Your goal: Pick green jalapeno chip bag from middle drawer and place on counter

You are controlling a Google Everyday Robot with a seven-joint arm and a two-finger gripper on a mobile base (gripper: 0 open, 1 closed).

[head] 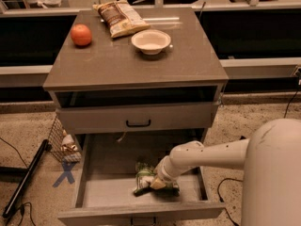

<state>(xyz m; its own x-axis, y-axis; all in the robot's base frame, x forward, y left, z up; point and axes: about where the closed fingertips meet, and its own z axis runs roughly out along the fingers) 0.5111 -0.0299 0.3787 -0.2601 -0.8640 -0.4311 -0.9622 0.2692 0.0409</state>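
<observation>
The green jalapeno chip bag [143, 177] lies crinkled on the floor of the open middle drawer [108, 192], right of its centre. My gripper [158, 183] reaches down into the drawer from the right at the end of the white arm and sits right at the bag's right side, partly over it. The counter [127, 62] is the grey-brown slab on top of the cabinet, above the drawer.
On the counter stand an orange fruit [81, 34], a brown-and-tan chip bag [120, 17] and a white bowl [151, 41]. The upper drawer front with a black handle [138, 124] is closed. A wire basket [62, 142] and a black pole [26, 178] are on the floor at left.
</observation>
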